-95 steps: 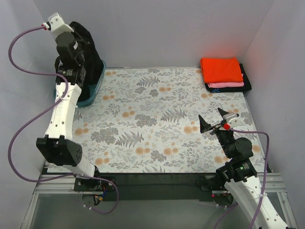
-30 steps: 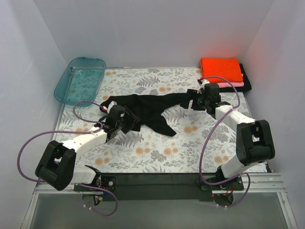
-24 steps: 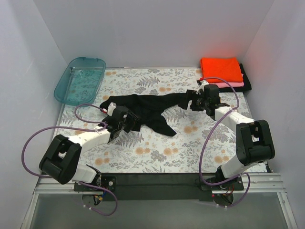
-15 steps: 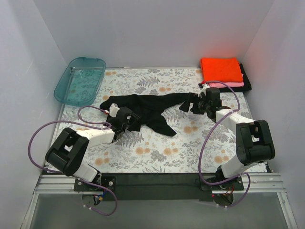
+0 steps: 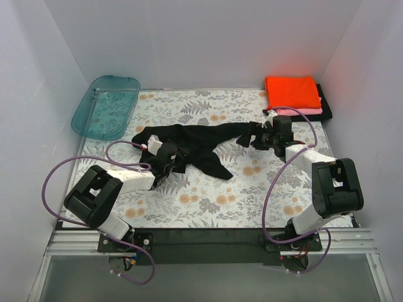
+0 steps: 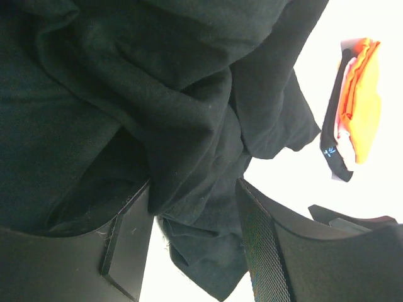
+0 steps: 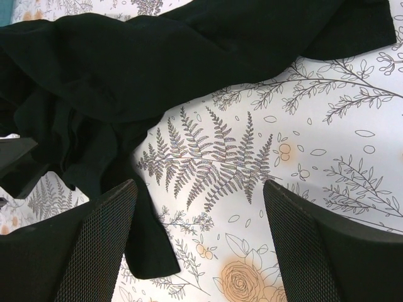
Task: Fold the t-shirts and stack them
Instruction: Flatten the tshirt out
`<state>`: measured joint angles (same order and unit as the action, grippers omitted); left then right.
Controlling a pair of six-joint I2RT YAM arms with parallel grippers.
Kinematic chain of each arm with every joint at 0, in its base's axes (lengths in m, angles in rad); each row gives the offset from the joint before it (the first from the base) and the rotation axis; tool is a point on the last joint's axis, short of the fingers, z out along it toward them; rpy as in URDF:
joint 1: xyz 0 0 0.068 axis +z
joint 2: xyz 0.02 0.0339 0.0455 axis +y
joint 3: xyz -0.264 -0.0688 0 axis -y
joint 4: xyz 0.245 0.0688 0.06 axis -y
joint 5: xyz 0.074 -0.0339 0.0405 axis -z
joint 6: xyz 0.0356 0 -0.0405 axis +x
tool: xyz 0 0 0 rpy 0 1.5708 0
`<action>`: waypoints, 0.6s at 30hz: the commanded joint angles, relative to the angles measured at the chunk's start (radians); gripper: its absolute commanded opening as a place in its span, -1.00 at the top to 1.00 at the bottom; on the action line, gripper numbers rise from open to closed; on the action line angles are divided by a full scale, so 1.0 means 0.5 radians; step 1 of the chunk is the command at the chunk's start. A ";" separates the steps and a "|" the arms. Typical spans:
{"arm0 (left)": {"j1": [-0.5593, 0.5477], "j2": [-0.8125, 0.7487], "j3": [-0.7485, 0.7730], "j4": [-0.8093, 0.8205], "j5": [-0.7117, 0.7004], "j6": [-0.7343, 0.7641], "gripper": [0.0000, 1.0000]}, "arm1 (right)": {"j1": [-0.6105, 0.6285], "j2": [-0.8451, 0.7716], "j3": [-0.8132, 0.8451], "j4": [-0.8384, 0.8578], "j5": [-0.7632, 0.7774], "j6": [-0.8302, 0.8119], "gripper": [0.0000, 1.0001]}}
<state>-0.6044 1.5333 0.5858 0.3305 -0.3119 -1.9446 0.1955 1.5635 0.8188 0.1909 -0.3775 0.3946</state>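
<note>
Left end effector [image 6: 194,189] is opening over black t-shirt [image 6: 126,75] fold.

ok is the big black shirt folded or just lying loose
Not folded. The large black t-shirt lies crumpled and strung out across the table, bunched in creases, unlike the flat orange t-shirt on the corner stack.

The left arm [image 5: 129,180] and right arm [image 5: 302,157] wore white shells between bulky black joint housings [image 5: 337,185]. A thin purple cable [image 5: 266,201] looped along each. Their black fingers [image 7: 104,236] had fine mesh-textured inner faces.
</note>
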 commanded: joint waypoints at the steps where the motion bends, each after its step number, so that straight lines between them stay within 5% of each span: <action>1: -0.027 0.032 0.013 0.054 -0.094 0.024 -0.03 | -0.017 -0.016 -0.015 0.091 -0.040 0.015 -0.75; 13: -0.055 0.066 -0.058 0.247 -0.122 0.122 0.03 | -0.017 0.012 -0.021 0.112 -0.052 0.015 -0.75; 18: -0.058 -0.121 -0.107 0.290 -0.211 0.238 0.70 | -0.020 0.024 -0.006 0.118 -0.030 0.002 -0.75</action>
<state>-0.6289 1.5608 0.5442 0.4347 -0.3511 -1.8812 0.1902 1.5639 0.8185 0.2073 -0.3889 0.3943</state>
